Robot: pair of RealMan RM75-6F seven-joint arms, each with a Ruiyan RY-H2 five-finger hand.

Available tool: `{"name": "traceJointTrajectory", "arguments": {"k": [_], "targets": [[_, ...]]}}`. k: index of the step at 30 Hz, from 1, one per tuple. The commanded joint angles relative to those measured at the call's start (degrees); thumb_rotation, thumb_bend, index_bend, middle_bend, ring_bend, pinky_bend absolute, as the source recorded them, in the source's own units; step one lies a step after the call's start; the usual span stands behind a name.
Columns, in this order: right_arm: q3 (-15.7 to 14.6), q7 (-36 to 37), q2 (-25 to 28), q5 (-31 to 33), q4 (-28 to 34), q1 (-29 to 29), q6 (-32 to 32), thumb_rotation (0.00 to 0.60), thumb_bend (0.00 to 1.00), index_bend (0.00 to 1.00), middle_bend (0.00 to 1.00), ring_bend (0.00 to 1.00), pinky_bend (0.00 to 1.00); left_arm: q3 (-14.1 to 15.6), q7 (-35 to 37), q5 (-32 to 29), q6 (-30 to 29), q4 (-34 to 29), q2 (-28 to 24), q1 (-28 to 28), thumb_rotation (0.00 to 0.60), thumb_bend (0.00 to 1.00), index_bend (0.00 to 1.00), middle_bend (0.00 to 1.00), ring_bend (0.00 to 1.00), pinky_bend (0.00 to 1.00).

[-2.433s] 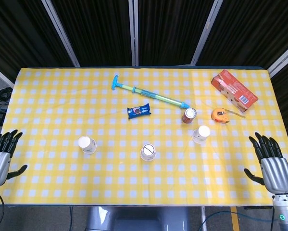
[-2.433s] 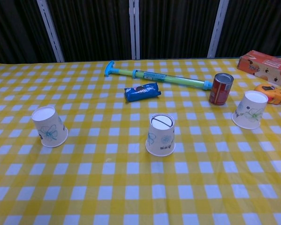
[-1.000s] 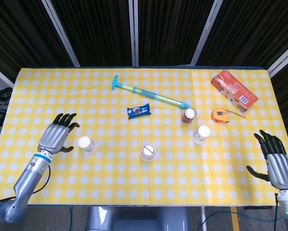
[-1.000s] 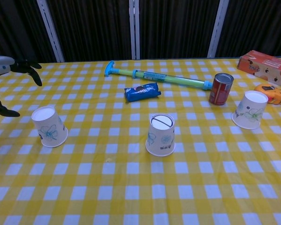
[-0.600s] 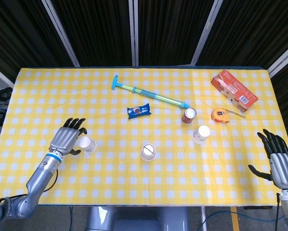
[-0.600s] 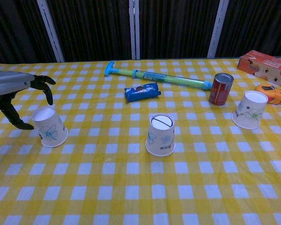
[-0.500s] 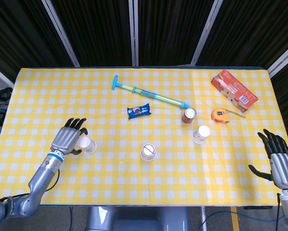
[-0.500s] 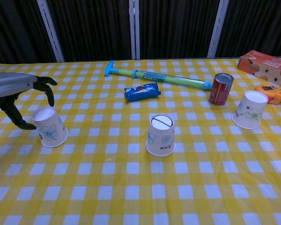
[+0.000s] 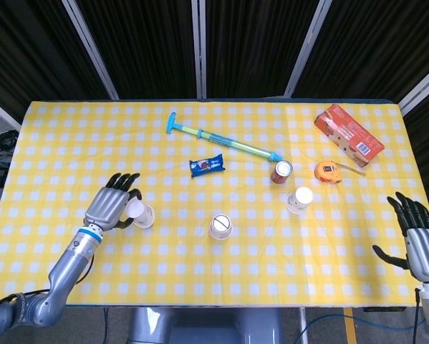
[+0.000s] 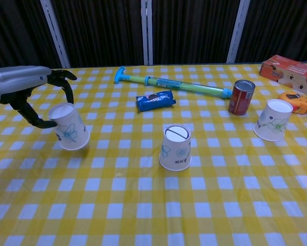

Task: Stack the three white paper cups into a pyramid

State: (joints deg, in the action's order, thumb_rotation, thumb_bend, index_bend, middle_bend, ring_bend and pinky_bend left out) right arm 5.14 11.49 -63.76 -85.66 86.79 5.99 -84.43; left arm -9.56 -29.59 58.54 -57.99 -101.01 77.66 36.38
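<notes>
Two white paper cups stand upside down on the yellow checked table, and a third is held just above it. My left hand grips the left cup near its top, thumb on one side and fingers on the other, and the cup is tilted. The middle cup stands alone at the table's centre front. The right cup stands near a red can. My right hand hangs open over the table's right edge, seen only in the head view.
A blue and green pump lies across the back. A blue cookie packet, the red can, an orange tape measure and a red box lie behind the cups.
My left hand came in from the table's left edge, closed around the left cup and shifted it rightward, tilting it. The right hand drew slightly back to the right.
</notes>
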Motion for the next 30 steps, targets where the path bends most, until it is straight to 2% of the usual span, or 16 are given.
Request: {"name": "traceJointTrajectory", "arguments": {"k": [1,7,13,23,30], "targets": [[0.1,0.2,0.0,0.2,-0.2,0.0,0.2,0.600,0.08,0.09,0.00,0.00,0.00,-0.6,0.3,1.3,-0.7,-1.3,0.2,0.8,0.600,0.37,0.46,0.00,0.00,0.00],[0.3,1.3,0.0,1.0,-0.8,0.3,1.1,0.600,0.08,0.09,0.00,0.00,0.00,-1.1,-1.9,1.0,-0.1,-1.3,3.4,3.6,0.600,0.37,0.46,0.00,0.00,0.00],[1.2,3.4,-0.1,3.1,-2.3,0.7,2.7,0.600,0.08,0.09,0.00,0.00,0.00,-2.1,-5.7,-1.9,2.2,1.7,11.0,8.8,0.600,0.37,0.47,0.00,0.00,0.00],[1.6,5.4,-0.2,4.7,-4.0,1.0,4.5,0.600,0.08,0.09,0.00,0.00,0.00,-2.4,-9.0,-6.3,3.5,6.7,18.2,14.0,0.600,0.37,0.46,0.00,0.00,0.00],[1.7,5.4,-0.4,4.9,-4.4,0.9,4.5,0.600,0.08,0.09,0.00,0.00,0.00,-1.5,-9.2,-7.6,3.3,8.9,20.4,15.4,0.600,0.36,0.42,0.00,0.00,0.00]]}}
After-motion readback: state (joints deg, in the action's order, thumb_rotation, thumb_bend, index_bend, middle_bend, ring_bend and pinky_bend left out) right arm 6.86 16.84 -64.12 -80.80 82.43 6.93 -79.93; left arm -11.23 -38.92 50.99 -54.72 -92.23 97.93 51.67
